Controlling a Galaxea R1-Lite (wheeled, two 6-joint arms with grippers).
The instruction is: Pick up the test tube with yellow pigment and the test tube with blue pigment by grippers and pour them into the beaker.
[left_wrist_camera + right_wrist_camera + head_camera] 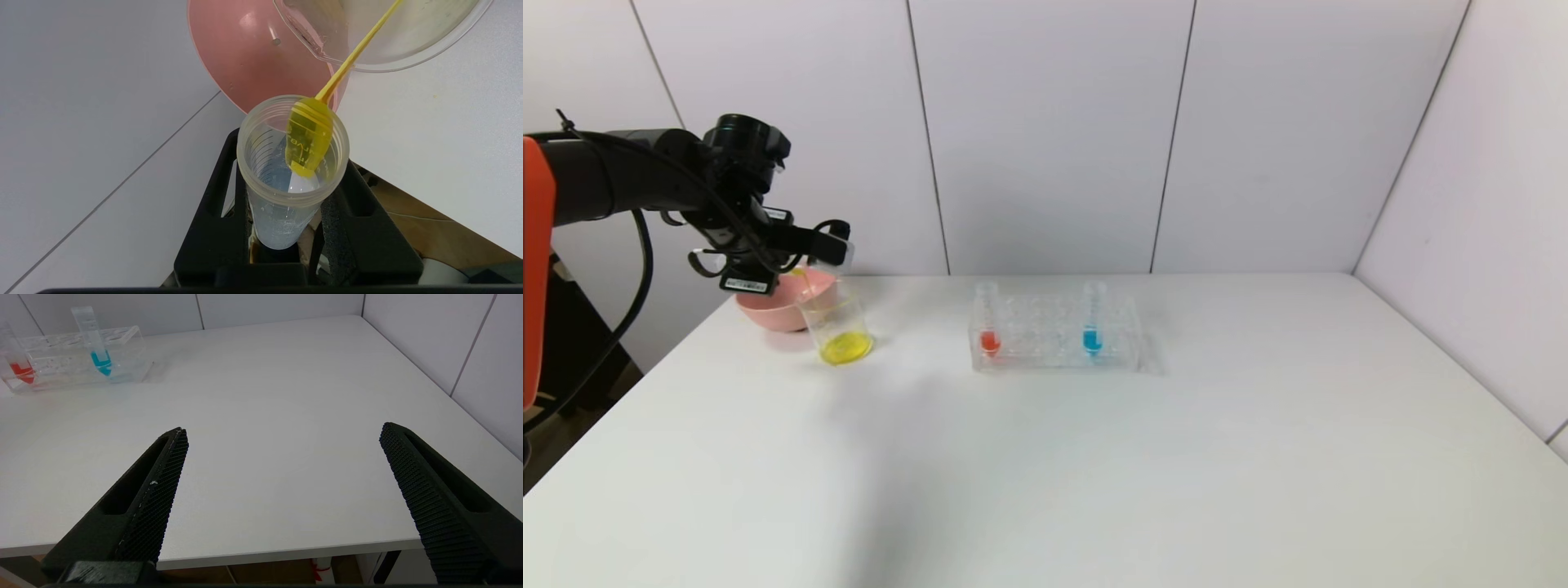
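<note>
Yellow stream from tilted test tube with yellow pigment [292,171], gripped in left fingers [339,228], into beaker [837,327] at frame left; best held steady over rim; right fingers [163,486] spread, idle.

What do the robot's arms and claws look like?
The left arm is black with an orange panel, looping black cables and a white barcode sticker under the left gripper. The right gripper has two long black wedge-shaped fingers with bumpy, grid-textured inner faces and hollow slots along their sides.

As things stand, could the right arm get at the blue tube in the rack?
Probably yes. The right gripper is open at the table's near edge, with only bare table between it and the test tube with blue pigment, upright in the rack.
</note>
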